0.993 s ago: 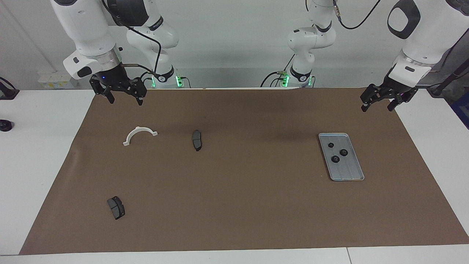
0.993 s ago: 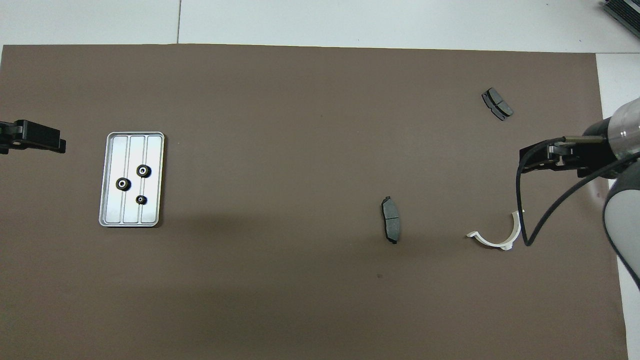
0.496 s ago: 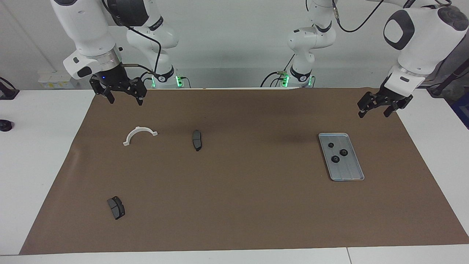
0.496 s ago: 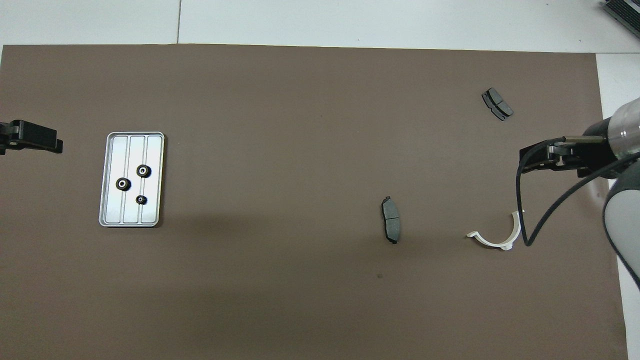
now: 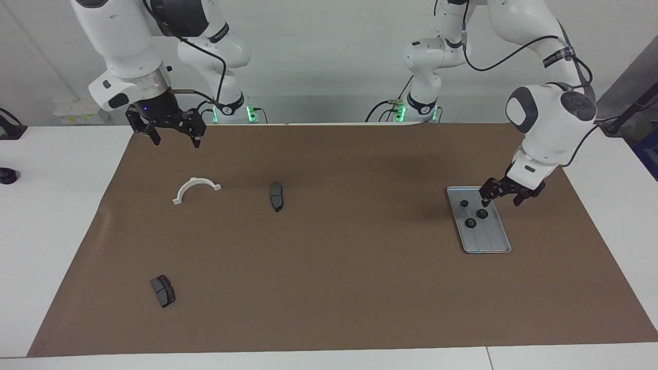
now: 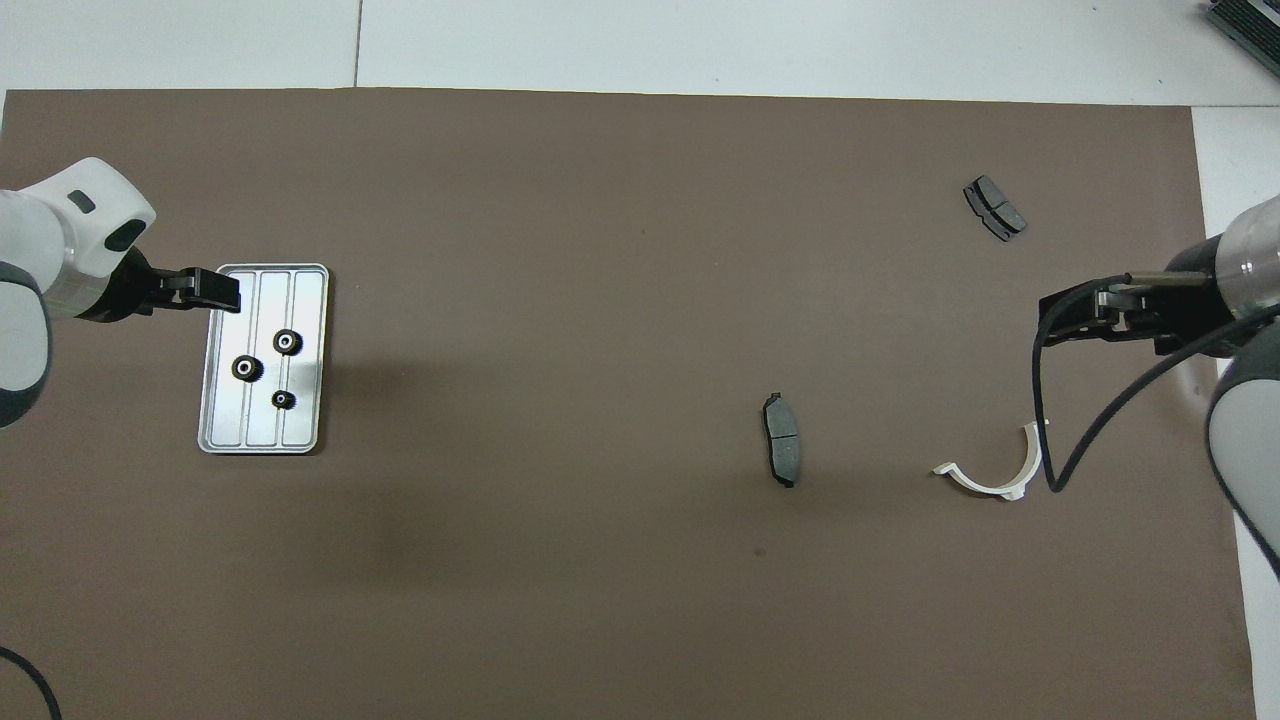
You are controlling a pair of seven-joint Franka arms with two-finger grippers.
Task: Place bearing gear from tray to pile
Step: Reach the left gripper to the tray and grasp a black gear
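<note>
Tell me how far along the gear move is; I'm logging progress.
Nothing is moved yet: all three gears lie in the tray, none by the white bracket or the two brake pads. In hand: the left gripper hangs open over the tray's edge, holding nothing. The right gripper waits open near the bracket. Left: grasp, carry and release.
</note>
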